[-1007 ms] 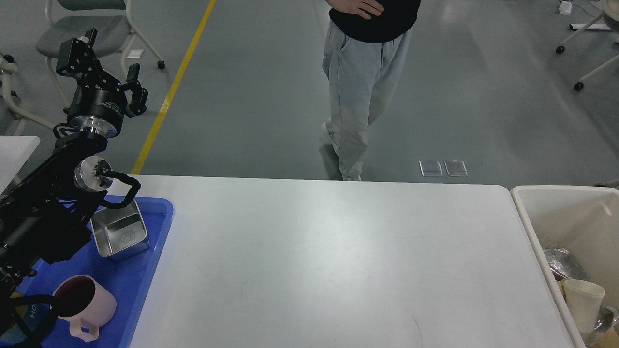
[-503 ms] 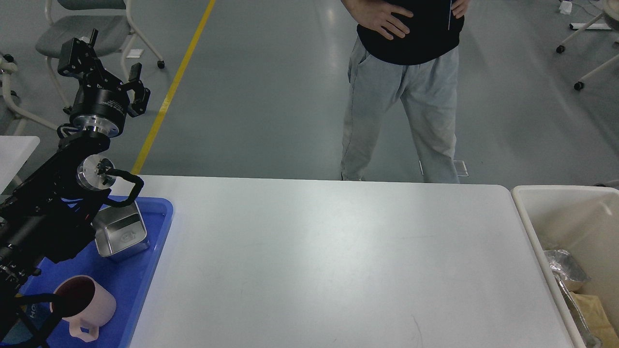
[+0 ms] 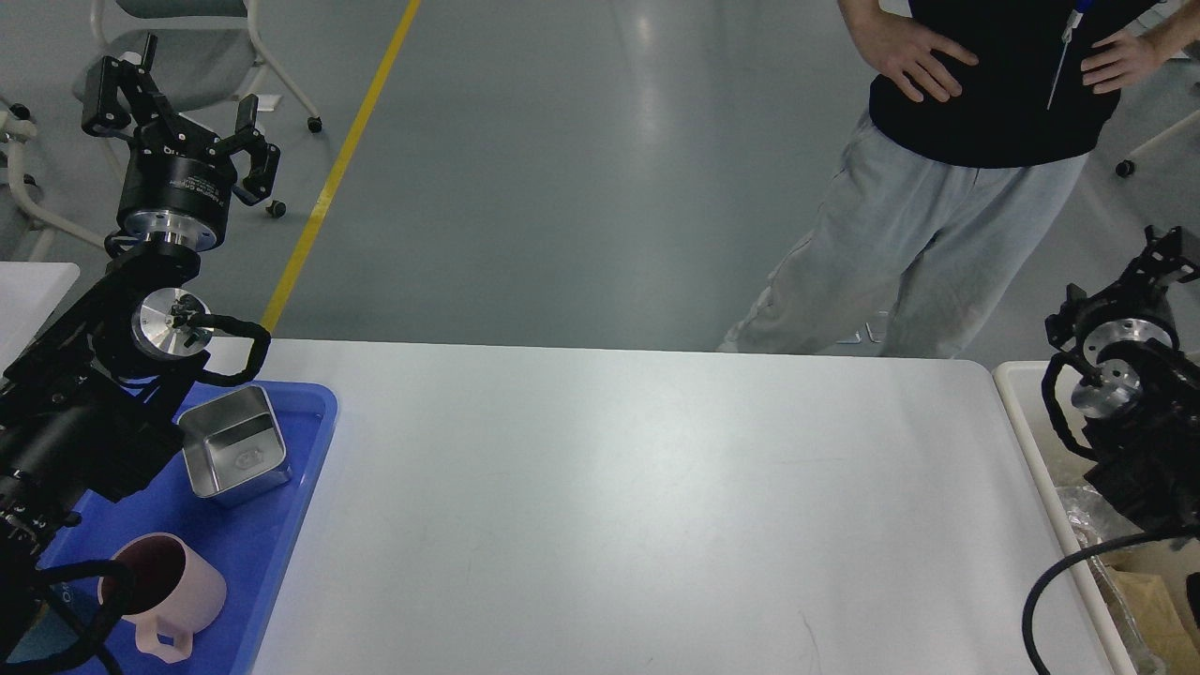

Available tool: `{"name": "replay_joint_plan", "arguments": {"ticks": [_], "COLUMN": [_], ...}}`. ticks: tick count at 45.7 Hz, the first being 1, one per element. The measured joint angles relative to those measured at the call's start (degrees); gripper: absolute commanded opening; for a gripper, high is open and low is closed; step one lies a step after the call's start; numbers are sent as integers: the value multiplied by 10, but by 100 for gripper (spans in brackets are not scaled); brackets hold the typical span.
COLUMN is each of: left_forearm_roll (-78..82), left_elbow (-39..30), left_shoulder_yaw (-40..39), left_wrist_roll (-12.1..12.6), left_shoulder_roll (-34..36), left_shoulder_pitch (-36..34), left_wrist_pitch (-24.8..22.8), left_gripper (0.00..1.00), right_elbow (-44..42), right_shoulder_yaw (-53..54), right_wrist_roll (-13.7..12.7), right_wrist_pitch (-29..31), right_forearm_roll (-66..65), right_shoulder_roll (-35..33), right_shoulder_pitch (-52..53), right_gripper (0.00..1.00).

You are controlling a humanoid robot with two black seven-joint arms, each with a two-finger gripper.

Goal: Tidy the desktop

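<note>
Desktop tidying looks close to done, judging by how bare the white table (image 3: 656, 506) is. Left gripper (image 3: 173, 98) is raised high above the table's far left corner, its two black fingers spread apart and holding nothing. Compared with a second ago it has lifted a little and swung slightly left, away from the tray. Below it, on the table's left end, a blue tray (image 3: 281, 525) holds a square metal tin (image 3: 234, 453) and a pink mug (image 3: 164, 591), both in the same spots as before. Right gripper (image 3: 1172, 258) has just come into view at the right edge, above the cream bin; it is open and holding nothing. That arm now hides part of the cream bin (image 3: 1017, 394), which sits just beside the table's right end and holds crumpled rubbish; a paper cup seen there a second ago is no longer visible. With both arms pulling up and nothing loose on the table, the sorting seems finished, or nearly so. Behind the table, a person (image 3: 947, 169) in a black top and pale jeans has walked from the centre to the right and stands with hands on hips. The floor is grey with a yellow line (image 3: 347, 150), and a wheeled chair (image 3: 178, 66) stands far left.
</note>
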Motion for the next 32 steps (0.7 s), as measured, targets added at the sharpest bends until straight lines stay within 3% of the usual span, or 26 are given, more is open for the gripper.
{"name": "replay_joint_plan", "arguments": {"ticks": [15,20,26,32], "left_forearm_roll": [-121,-161,-195,-200], "left_elbow": [4,8,28,47], "left_shoulder_yaw": [-4,-5,-27,-48], "left_wrist_roll": [10,42,96,117], "left_shoulder_roll": [-7,-19,-46,-76], "left_shoulder_pitch": [1,1,0,-2], "left_wrist_pitch": [-25,-26,-34,-48], "left_gripper": [97,97,97,97], "right_elbow": [6,8,8,7], "right_shoulder_yaw": [133,153,156,156], "right_wrist_roll": [-1,-1,1,5], "right_wrist_pitch": [5,27,45,63], "right_forearm_roll": [0,-1,-1,-1], "right_shoulder_roll": [90,101,120,133], "right_shoulder_pitch": [12,13,21,23], "right_gripper": [100,100,100,100]}}
